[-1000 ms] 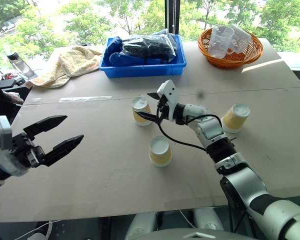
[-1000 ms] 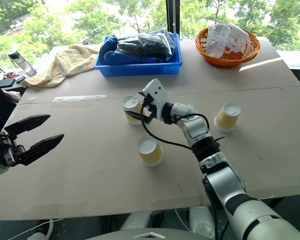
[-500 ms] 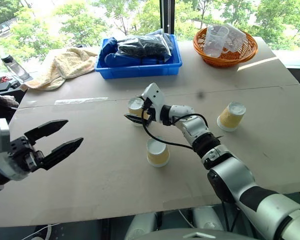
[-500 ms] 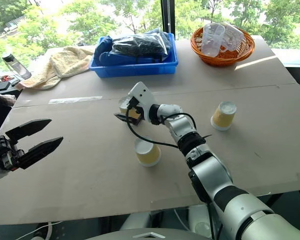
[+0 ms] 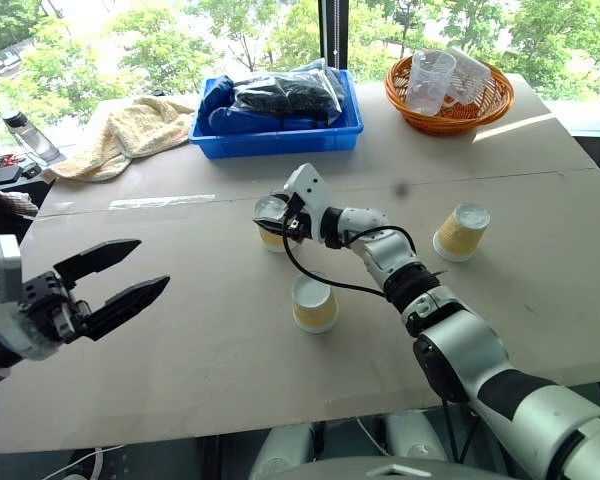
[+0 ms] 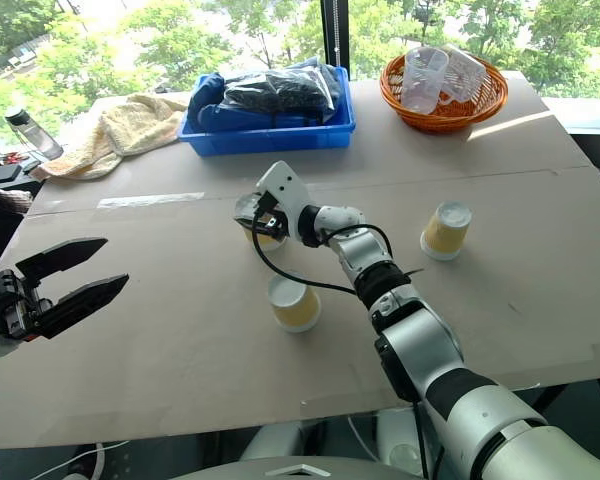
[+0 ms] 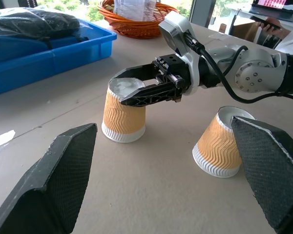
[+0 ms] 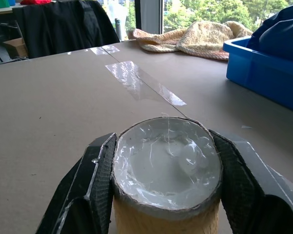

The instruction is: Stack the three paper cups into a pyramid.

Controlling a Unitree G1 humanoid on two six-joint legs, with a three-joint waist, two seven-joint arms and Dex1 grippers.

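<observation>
Paper cups upside down on the desk (image 5: 230,340): far cup (image 7: 123,113) clamped near its top by the right claw (image 7: 136,90), middle cup (image 5: 313,303) just in front, third cup (image 5: 461,232) well apart to the right, left claw (image 5: 120,278) spread open, holding nothing.

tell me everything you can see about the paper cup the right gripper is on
The gripped cup is a small tapered paper cup standing upside down on the table, wide white rim down. Its sides are yellow-tan with a wavy ribbed texture; the upturned white base is recessed and looks glossy. The right gripper has its two black fingers pressed against opposite sides near the top. It stands upright, apart from the other two cups, in front of the blue bin.
</observation>
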